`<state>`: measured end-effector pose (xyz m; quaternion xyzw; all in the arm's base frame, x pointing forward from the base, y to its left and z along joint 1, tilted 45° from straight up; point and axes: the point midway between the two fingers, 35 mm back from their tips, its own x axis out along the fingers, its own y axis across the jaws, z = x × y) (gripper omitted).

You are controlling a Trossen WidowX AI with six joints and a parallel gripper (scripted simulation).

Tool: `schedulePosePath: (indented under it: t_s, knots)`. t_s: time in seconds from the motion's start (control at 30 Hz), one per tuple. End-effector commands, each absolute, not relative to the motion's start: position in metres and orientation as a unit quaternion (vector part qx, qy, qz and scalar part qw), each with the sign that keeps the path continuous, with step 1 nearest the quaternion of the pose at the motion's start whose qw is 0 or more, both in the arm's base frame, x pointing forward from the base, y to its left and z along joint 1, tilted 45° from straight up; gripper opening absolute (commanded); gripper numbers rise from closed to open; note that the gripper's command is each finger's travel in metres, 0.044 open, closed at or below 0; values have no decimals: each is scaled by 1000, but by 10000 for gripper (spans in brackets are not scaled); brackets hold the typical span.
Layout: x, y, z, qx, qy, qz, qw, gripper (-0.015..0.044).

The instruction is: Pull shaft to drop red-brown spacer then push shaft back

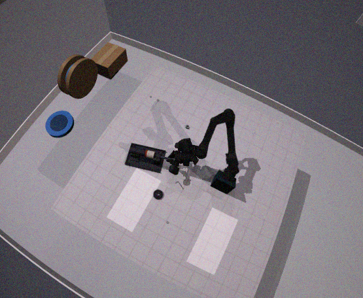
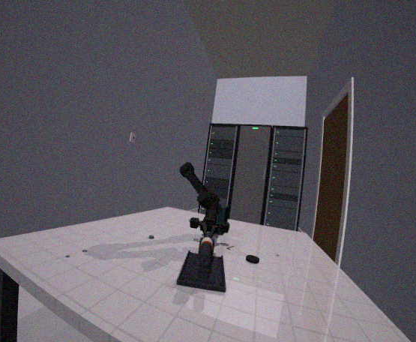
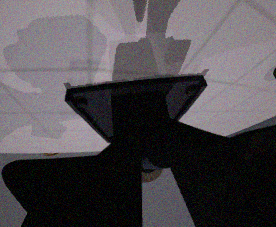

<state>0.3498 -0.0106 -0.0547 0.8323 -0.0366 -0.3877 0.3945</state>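
Note:
The dark housing block [image 1: 137,152] [image 2: 205,259] stands on a black baseplate [image 1: 144,168] [image 2: 201,286] [image 3: 136,84]. The red-brown spacer [image 1: 146,153] [image 2: 207,243] sits beside the block, around the line of the shaft, above the baseplate. A cream spacer [image 1: 151,154] [image 2: 207,239] is directly beside it on the arm side. The grey shaft [image 1: 166,158] sticks out toward the arm. My gripper [image 1: 170,159] is shut on the shaft's outer end. Its dark fingers hide most of the shaft in the wrist view. How deep the shaft is in the block is hidden.
A black ring [image 1: 158,195] [image 2: 252,259] lies on the table near the baseplate. A thin bent piece [image 1: 180,185] lies near the gripper. A small nut-like part [image 1: 187,127] [image 2: 151,237] and other tiny parts lie farther out.

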Motion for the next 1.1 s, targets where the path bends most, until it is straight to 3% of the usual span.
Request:
schedulePosePath:
  t_s: [0.0, 1.07]
  knots:
    - [348, -10, -55, 832, -35, -388, 396, 0]
    - [345, -11, -54, 832, -35, -388, 396, 0]
